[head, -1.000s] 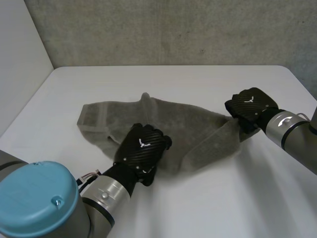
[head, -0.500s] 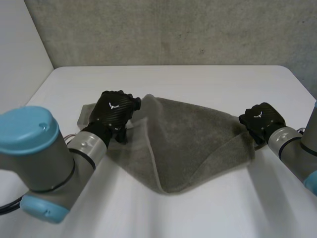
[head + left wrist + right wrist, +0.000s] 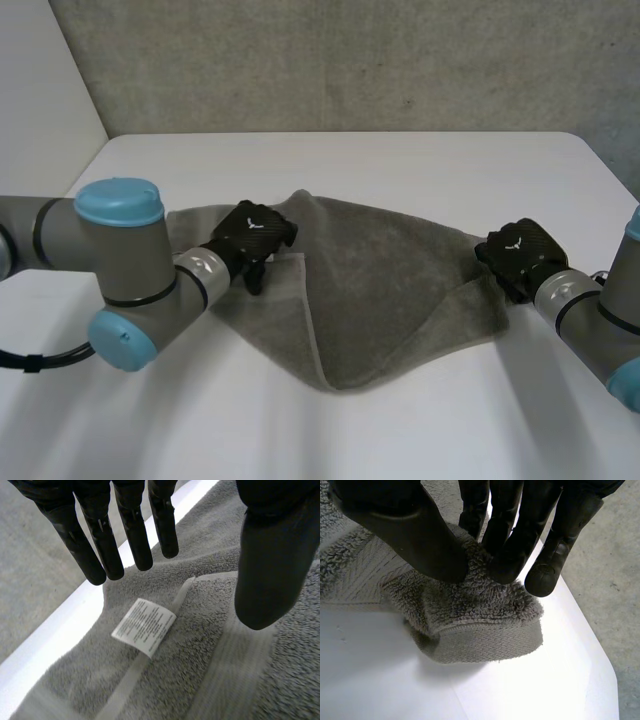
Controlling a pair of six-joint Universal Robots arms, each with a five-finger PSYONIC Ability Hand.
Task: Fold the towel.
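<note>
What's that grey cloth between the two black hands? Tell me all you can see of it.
A grey terry towel, fluffy, lies rumpled on the white table, partly doubled over, its near edge coming to a point. A paler flat-woven band runs along one edge, with a white printed label near it. The right hand pinches one bunched corner between thumb and fingers; the left hand hangs open over the opposite end.
</note>
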